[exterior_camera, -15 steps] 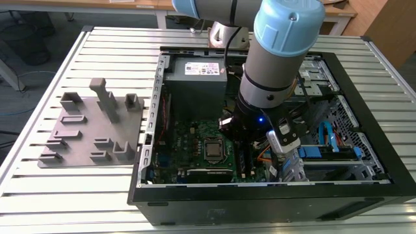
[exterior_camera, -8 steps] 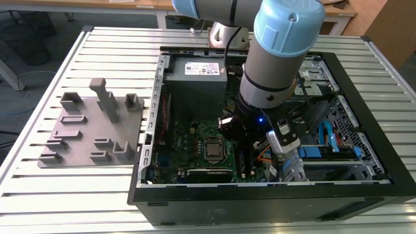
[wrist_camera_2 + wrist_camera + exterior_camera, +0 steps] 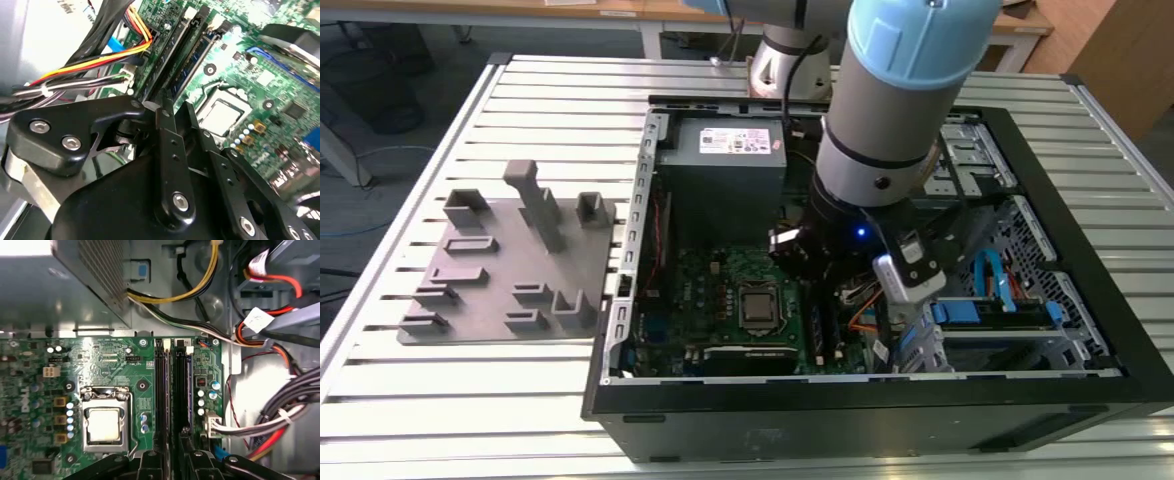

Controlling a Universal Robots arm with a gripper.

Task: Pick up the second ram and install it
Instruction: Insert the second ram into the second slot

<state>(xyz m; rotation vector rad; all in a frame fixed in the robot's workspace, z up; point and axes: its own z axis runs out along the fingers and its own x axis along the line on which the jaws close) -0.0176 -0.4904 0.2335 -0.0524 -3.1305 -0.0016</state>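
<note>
The gripper (image 3: 172,452) hangs low inside the open computer case (image 3: 1067,390), its jaws drawn narrow over the motherboard's memory slots (image 3: 165,385). The second ram (image 3: 188,385) stands edge-up in its slot just ahead of the jaws, though I can't tell whether they grip it. It looks seated or nearly so, with at most the final press left.

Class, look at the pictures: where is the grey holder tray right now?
The grey holder tray lies on the slatted table at the exterior view's left, just outside the open computer case, with nothing in its upright blocks.

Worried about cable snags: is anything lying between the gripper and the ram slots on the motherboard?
Nothing visible does. The gripper sits right over the ram slots, where a dark blue ram stands; the cables run beside the slots, not across them.
</note>
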